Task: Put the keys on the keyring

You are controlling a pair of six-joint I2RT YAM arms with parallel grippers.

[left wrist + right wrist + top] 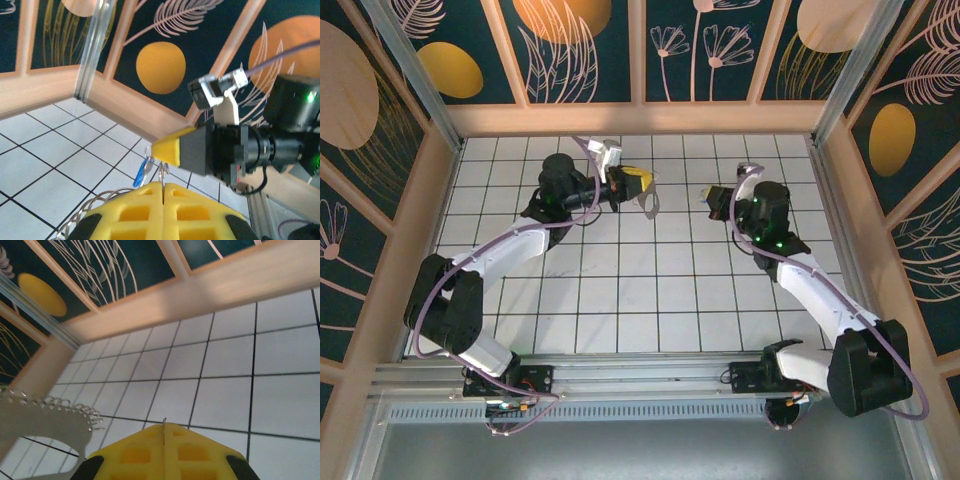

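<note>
Blue-headed key dangled from right pincer tips, across a gap from thin metal ring that poked from seam of left pincer tips. Left pincer pressed together, apparently pinching ring. Right pincer faced it, tip just above key, pressed together, holding key by thin metal piece. Whether key was threaded: could not tell. Likely best: firm left pinch, right pincer to keep hold of key, feed hole onto ring's split slowly.
</note>
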